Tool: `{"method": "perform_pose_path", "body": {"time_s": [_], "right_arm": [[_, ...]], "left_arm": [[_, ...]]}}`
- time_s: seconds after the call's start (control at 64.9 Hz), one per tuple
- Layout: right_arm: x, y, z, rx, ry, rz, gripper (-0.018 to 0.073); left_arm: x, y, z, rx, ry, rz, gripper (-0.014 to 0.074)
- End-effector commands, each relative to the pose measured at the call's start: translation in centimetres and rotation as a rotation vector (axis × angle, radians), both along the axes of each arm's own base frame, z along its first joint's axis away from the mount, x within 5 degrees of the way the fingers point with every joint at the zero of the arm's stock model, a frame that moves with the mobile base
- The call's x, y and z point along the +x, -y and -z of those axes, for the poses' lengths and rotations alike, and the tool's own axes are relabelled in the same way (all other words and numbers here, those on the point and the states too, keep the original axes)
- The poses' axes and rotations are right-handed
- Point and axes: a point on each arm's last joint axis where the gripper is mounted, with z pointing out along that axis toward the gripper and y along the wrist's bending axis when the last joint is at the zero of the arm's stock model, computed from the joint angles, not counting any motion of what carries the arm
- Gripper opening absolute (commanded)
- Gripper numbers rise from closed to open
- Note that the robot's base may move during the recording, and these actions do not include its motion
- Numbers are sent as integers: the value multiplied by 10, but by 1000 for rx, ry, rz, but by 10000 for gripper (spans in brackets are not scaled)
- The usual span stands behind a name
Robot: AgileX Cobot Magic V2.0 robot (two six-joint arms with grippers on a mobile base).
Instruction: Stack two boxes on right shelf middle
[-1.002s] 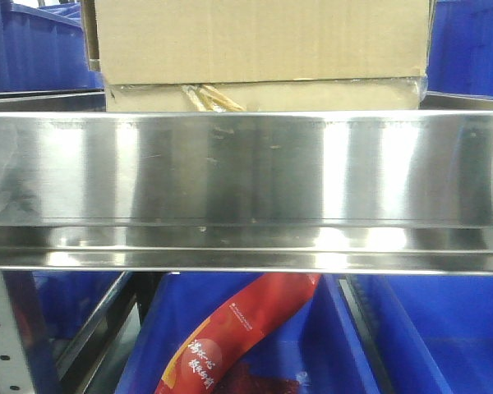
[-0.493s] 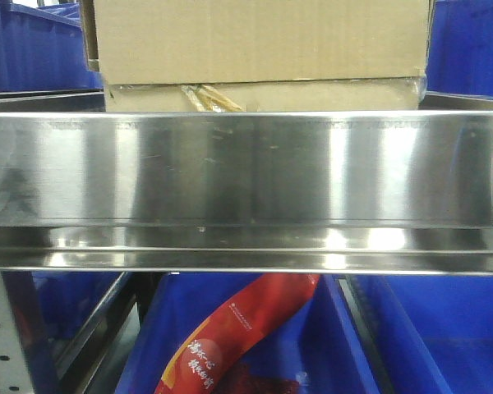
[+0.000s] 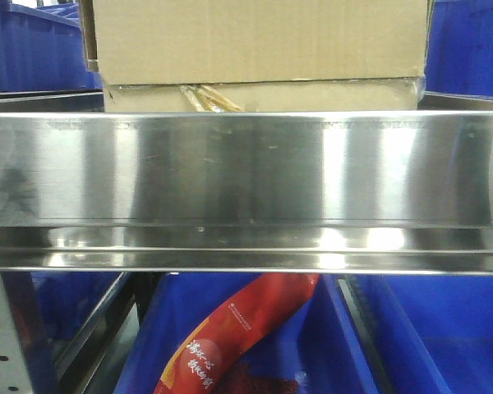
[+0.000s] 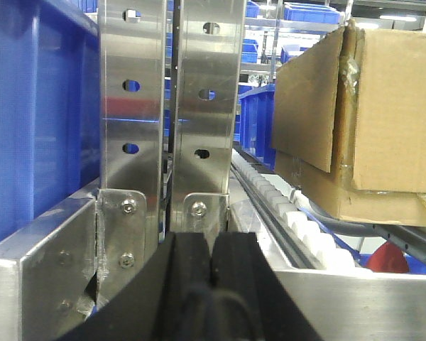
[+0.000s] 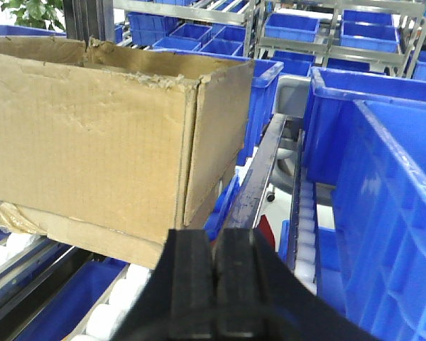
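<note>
A large open brown carton (image 3: 312,96) with folded-down flaps and torn yellowish tape rests on the steel shelf behind its mirror-like front lip (image 3: 246,168). The left wrist view shows it at the right, flaps hanging over its walls. The right wrist view shows it at the left, its top open. My left gripper (image 4: 211,245) is shut and empty, beside the perforated uprights (image 4: 131,106), left of the carton. My right gripper (image 5: 214,245) is shut and empty, just right of the carton.
Blue plastic bins flank the carton on the shelf (image 3: 468,49) (image 3: 33,49) and fill the right side (image 5: 390,213). White roller tracks (image 4: 298,220) run along the shelf bed. A red packet (image 3: 230,328) lies in a blue bin on the level below.
</note>
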Motion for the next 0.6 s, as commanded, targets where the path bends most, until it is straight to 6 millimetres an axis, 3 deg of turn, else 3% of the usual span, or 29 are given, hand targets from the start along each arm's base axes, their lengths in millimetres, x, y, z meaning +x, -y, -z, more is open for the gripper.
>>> {"method": "perform_pose_path", "body": {"time_s": [0.0, 0.154, 0.416, 0.586], "right_arm": [[-3, 4, 1, 9, 48, 34, -162], [-12, 15, 25, 41, 102, 146, -162], [-27, 24, 105, 70, 137, 256, -162], [-36, 25, 141, 74, 162, 258, -162]], "left_arm": [[-1, 0, -3, 0, 27, -5, -111], [-1, 0, -3, 0, 27, -5, -111], [-1, 0, -3, 0, 27, -5, -111], [-1, 0, -3, 0, 27, -5, -111]]}}
